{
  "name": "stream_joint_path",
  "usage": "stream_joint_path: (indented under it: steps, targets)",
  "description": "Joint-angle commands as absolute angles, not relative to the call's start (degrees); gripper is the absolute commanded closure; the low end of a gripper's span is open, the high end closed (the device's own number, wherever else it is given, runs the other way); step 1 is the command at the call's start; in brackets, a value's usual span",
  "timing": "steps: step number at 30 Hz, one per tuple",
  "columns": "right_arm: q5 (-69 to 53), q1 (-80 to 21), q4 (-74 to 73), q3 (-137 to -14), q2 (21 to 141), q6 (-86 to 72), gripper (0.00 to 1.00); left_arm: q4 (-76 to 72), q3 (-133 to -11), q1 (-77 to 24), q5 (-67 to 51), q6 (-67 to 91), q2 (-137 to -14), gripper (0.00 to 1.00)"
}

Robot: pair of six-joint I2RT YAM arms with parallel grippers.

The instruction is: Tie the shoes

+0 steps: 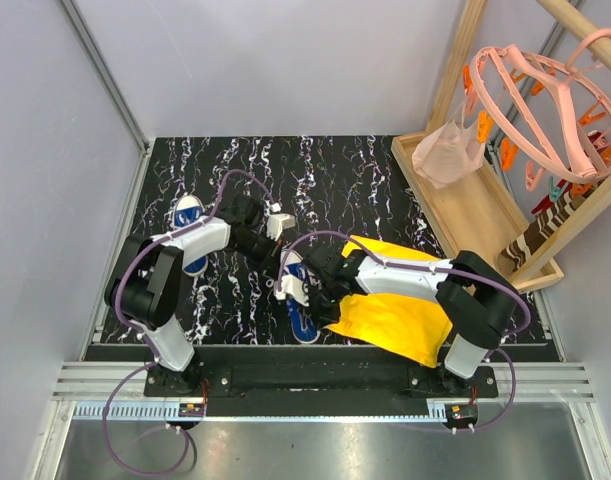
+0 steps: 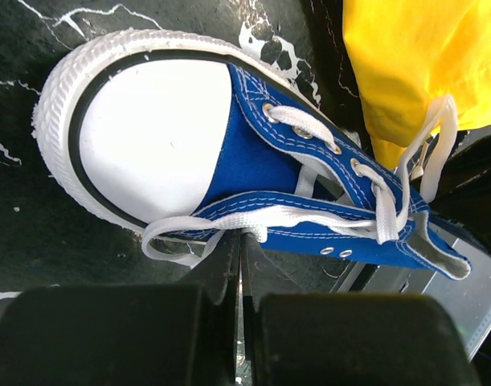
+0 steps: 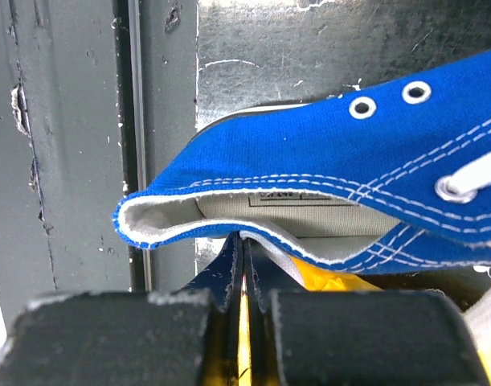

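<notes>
One blue sneaker (image 1: pixel 301 305) with a white toe cap lies mid-table, beside the yellow cloth (image 1: pixel 400 310). In the left wrist view the sneaker (image 2: pixel 253 161) fills the frame. My left gripper (image 2: pixel 243 235) is shut on a white lace (image 2: pixel 229 223) that runs along the shoe's near side; it sits by the toe in the top view (image 1: pixel 281 246). My right gripper (image 3: pixel 245 239) is shut on a white lace beside the shoe's blue collar (image 3: pixel 229 189); it shows over the shoe in the top view (image 1: pixel 305 288). The second sneaker (image 1: pixel 190 216) lies at the left, partly under my left arm.
A wooden rack (image 1: pixel 465 190) with pink hangers (image 1: pixel 545 100) and a pink cloth stands at the right. The grey metal rail (image 3: pixel 68 161) at the table's near edge lies close behind the shoe's heel. Grey walls close in the left and back.
</notes>
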State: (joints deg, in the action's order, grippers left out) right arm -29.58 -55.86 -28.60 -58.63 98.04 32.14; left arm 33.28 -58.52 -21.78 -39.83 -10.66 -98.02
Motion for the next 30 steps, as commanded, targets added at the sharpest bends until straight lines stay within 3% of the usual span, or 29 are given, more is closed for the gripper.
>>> stream_joint_path:
  steps: [1, 19, 23, 30]
  targets:
    - [-26.5, -58.7, -9.6, -62.5, 103.3, 33.2, 1.0, 28.7, -61.7, -22.0, -40.7, -10.4, -98.8, 1.0]
    - [-25.1, -59.2, -10.2, -64.2, 102.0, 31.9, 1.0, 29.4, -62.6, -22.0, -40.3, -10.4, -96.9, 1.0]
    - [-22.9, -57.8, -16.4, -61.3, 92.5, 31.9, 1.0, 35.0, -62.6, -20.6, -39.4, -14.4, -91.6, 1.0]
    - [-20.3, -47.0, -33.6, -58.6, 73.8, 32.3, 1.0, 47.6, -60.5, -12.0, -34.7, -30.9, -77.9, 1.0]
